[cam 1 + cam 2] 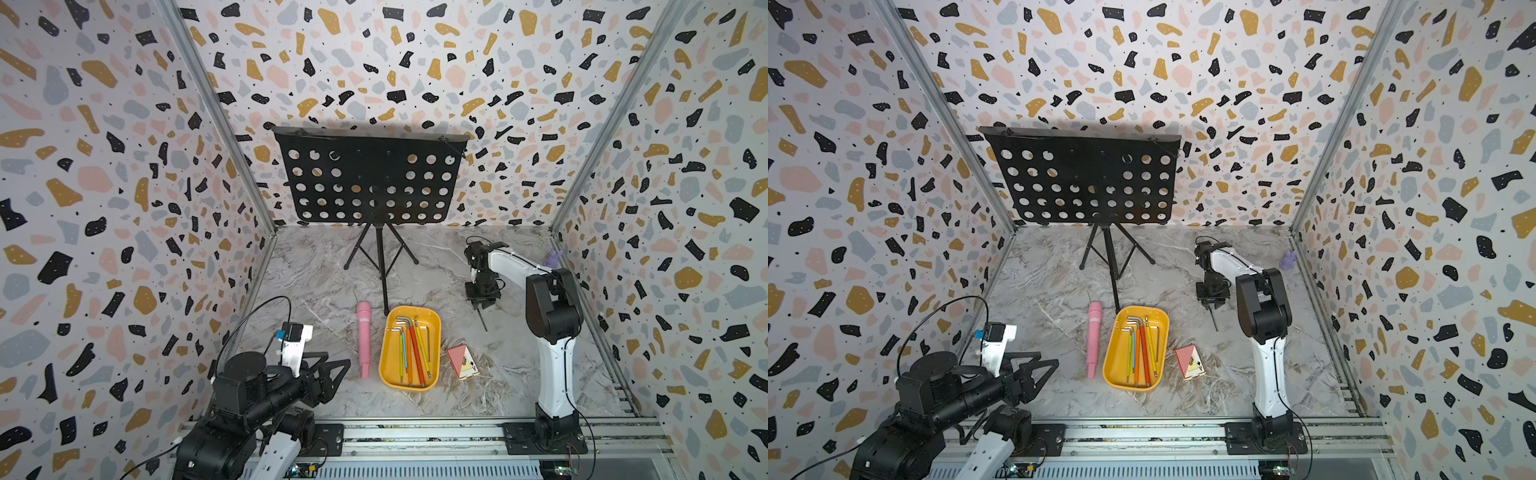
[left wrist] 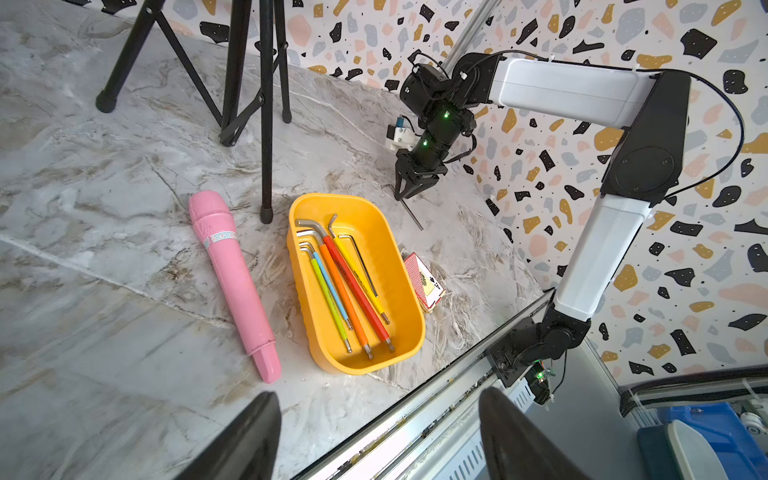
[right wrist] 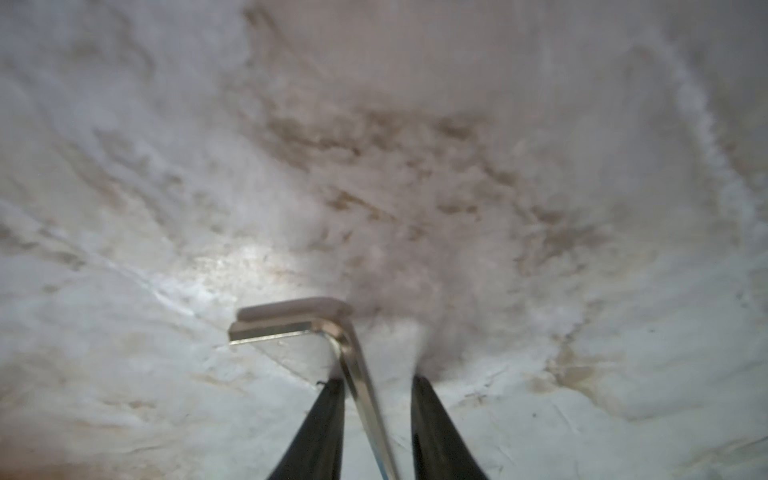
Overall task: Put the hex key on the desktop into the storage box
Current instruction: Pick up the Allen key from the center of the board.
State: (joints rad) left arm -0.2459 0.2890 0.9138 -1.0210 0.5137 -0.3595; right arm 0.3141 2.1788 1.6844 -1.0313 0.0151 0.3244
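Down low over the flat grey-white marble desktop point(image 1: 316, 270): the right gripper point(image 1: 478, 306), pointing straight down. Between its two black fingers point(image 3: 324, 424), a thin bare metal hex key point(image 3: 348, 355) lying on the desktop, bent end sticking out past the tips. Jaws narrow, one finger right against the long bar, a small gap on the other side, so not pinched tight. Not in the box yet: key out on the desktop, to the right of the shallow yellow plastic storage box point(image 1: 390, 361) and a bit farther back, near but not touching. Inside the yellow box, six other hex keys point(image 1: 411, 353) side by side: green, blue, orange, red, yellow, and one thin plain one. Just left of the box, a long pink toy microphone point(image 1: 364, 338). Just right of it, a small red card box point(image 1: 461, 360). Behind them all, a black music stand with round holes point(image 1: 370, 178) on three thin legs. Near the front left corner, the left gripper point(image 1: 338, 357), up off the desktop, jaws wide apart, holding nothing.
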